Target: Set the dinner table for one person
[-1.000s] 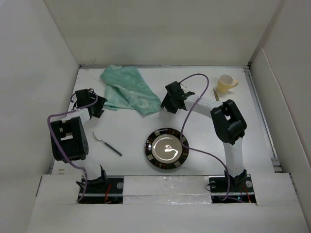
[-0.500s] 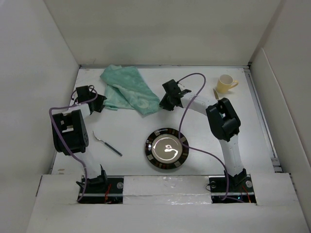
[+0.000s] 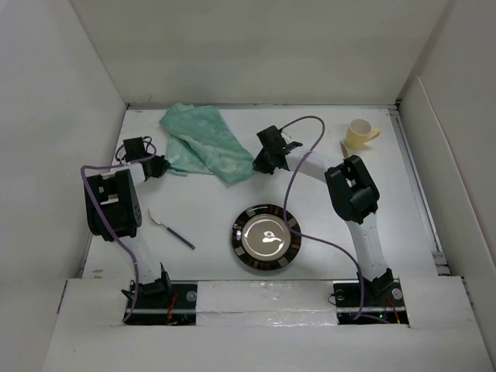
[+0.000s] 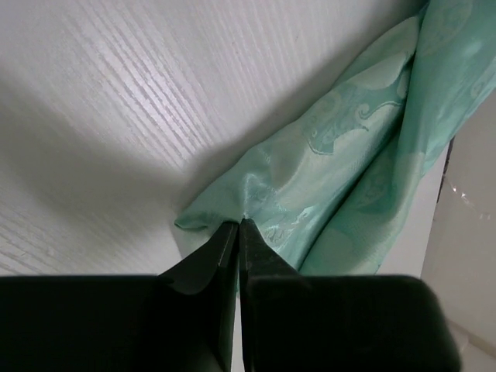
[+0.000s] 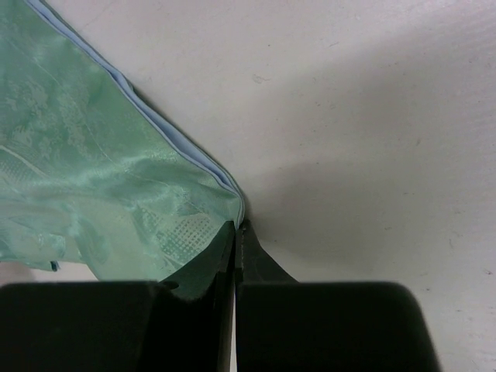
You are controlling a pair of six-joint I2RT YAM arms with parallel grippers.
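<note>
A crumpled mint-green cloth placemat [image 3: 203,143] lies at the back left of the white dinner table [image 3: 209,209]. My left gripper [image 3: 160,166] is shut on the placemat's left corner [image 4: 240,209], the cloth pinched at its tips [image 4: 239,226]. At the cloth's right corner [image 5: 225,194] my right gripper [image 3: 257,164] is shut on the placemat too, tips [image 5: 235,227] pressed together on the hem. A dark-rimmed plate [image 3: 266,237] sits at the near centre. A fork [image 3: 171,229] lies to its left. A cream mug [image 3: 359,133] stands at the back right.
White walls [image 3: 62,139] close in the table on three sides. A small brown item [image 3: 344,150] lies beside the mug. Purple cables [image 3: 306,124] loop over both arms.
Both grippers went from open to shut on the placemat's corners. The left gripper moved right toward the cloth, and the right gripper moved slightly left and back.
</note>
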